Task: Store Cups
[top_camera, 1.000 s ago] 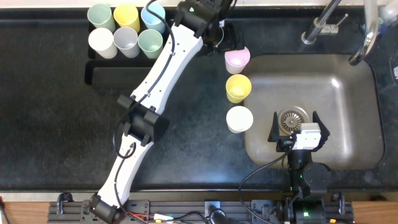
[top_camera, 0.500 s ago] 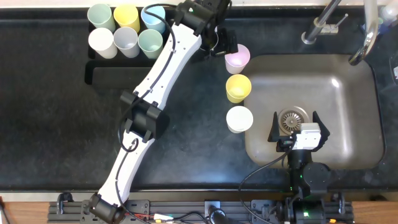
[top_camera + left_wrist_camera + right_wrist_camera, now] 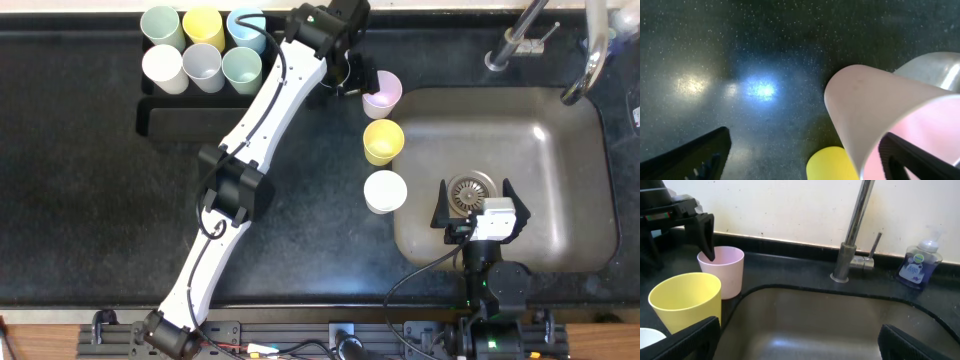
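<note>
Grasp in hand: the left gripper (image 3: 360, 80), jaws wide, seemingly straddles the wall of the pale pink plastic cup (image 3: 384, 93) near the desk's back edge beside the sink (image 3: 540, 130); next comes pinching and lifting.

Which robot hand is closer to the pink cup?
Left. The left gripper is right at the pink cup, its open fingers on either side of the wall. The right gripper is over the sink, farther off, beyond the yellow cup.

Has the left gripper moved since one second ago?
Yes. In the top view the left gripper has shifted toward the desk's front edge and now reaches the pink cup rim.
</note>
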`<control>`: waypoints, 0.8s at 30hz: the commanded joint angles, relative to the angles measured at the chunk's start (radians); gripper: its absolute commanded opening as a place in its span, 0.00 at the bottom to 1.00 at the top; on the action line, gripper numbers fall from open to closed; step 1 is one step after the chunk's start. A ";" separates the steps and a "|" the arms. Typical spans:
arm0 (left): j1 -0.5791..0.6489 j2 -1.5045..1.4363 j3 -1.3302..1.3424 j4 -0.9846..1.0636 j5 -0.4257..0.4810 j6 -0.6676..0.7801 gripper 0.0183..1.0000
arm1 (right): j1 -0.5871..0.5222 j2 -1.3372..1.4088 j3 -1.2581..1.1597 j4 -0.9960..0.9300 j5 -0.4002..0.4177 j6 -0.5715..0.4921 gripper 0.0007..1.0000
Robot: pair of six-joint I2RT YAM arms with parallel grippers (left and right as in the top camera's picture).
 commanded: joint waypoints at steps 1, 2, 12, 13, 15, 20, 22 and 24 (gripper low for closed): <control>0.003 0.010 0.024 0.000 -0.007 -0.005 0.67 | -0.005 -0.009 -0.013 0.005 0.004 0.004 1.00; 0.003 0.011 0.024 0.002 -0.008 -0.005 0.44 | -0.005 -0.009 -0.013 0.005 0.004 0.004 1.00; 0.026 -0.026 0.026 0.016 -0.012 -0.005 0.02 | -0.005 -0.009 -0.013 0.005 0.004 0.004 1.00; 0.035 -0.050 0.026 0.006 -0.021 -0.005 0.02 | -0.005 -0.009 -0.013 0.005 0.004 0.004 1.00; 0.053 -0.114 0.026 -0.018 -0.051 -0.010 0.02 | -0.005 -0.009 -0.013 0.005 0.004 0.005 1.00; 0.126 -0.368 0.004 -0.087 -0.193 -0.022 0.02 | -0.005 -0.009 -0.013 0.005 0.004 0.004 1.00; 0.170 -0.485 -0.051 -0.121 -0.264 -0.064 0.02 | -0.005 -0.009 -0.013 0.005 0.004 0.004 1.00; 0.235 -0.621 -0.167 -0.146 -0.317 -0.110 0.02 | -0.005 -0.009 -0.013 0.005 0.004 0.005 1.00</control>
